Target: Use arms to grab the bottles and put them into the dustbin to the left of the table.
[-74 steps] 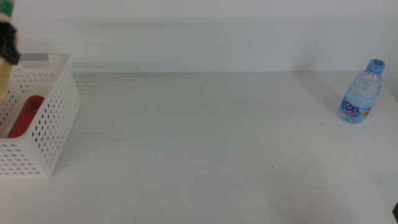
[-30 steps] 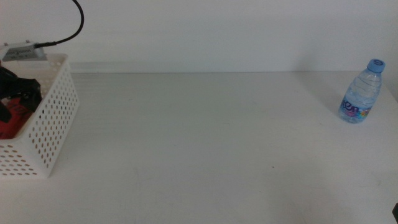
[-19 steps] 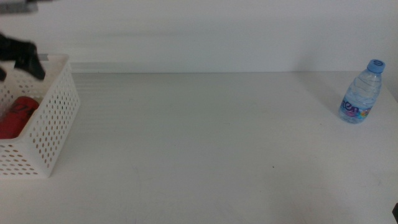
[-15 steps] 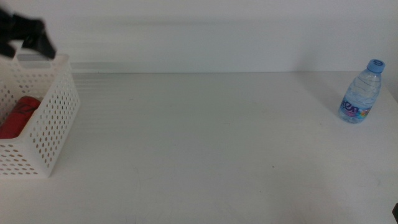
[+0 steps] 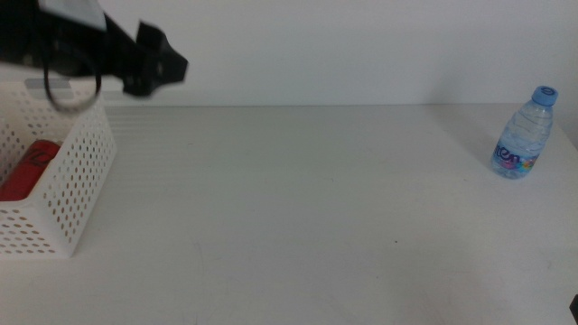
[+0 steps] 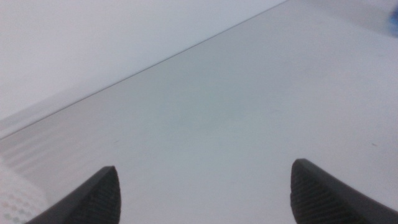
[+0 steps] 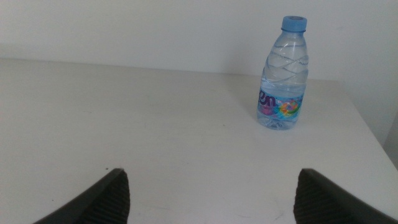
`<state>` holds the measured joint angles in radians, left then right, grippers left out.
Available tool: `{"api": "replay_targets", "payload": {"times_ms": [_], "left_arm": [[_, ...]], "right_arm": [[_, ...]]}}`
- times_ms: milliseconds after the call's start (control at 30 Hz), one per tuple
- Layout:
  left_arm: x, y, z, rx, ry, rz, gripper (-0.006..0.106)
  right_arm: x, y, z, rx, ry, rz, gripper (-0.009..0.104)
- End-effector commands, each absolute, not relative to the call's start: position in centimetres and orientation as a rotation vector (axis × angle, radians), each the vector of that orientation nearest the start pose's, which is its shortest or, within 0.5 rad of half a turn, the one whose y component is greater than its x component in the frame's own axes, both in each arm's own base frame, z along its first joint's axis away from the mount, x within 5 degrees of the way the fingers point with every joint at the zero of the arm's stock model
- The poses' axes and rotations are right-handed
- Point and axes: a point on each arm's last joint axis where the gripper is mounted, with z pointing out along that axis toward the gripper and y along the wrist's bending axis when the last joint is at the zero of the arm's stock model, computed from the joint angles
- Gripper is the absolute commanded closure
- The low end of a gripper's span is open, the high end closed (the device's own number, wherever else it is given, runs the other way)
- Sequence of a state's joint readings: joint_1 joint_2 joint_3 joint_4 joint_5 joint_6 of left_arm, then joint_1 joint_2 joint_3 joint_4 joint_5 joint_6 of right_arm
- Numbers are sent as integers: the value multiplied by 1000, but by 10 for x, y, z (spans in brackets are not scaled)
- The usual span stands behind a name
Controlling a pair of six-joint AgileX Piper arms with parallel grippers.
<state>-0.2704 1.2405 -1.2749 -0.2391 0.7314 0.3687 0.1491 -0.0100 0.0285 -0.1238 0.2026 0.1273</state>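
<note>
The left black forked end effector (image 5: 167,65) hangs above the desk (image 5: 298,208) just beside the white perforated plastic basket (image 5: 68,194), jaws wide apart and empty. The slim red can (image 5: 27,169) lies inside that basket. The small clear blue-capped water bottle (image 5: 525,134) stands upright far from the basket, ahead of the right end effector (image 7: 208,190), also spread wide and empty.

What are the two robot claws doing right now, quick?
Left gripper: open, holding nothing, up above the table near the dustbin.
Right gripper: open, holding nothing, waiting, facing the water bottle.

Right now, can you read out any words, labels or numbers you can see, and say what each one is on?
"en": purple letters, cut off by the curve, on the water bottle's label; small print below is too blurred to read.
Dark marks on the red can in the dustbin: too small to read.
</note>
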Motion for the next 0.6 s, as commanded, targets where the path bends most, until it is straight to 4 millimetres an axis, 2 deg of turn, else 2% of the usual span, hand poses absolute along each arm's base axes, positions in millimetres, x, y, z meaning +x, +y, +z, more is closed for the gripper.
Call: {"api": "replay_targets", "payload": {"times_ms": [0,167,267,567], "left_arm": [[232,-90,419,564,1928,-238,10],[197,-95,398,603,1862,-279,10],[178,-95,378,623,1836,-299,10],[135,-76,328,503,1748,-367,10]], "right_arm": [[54,6,197,-107,1588,85,0],[54,6,197,-107,1588,85,0],[54,6,197,-107,1588,85,0],[54,6,197,-107,1588,85,0]]}}
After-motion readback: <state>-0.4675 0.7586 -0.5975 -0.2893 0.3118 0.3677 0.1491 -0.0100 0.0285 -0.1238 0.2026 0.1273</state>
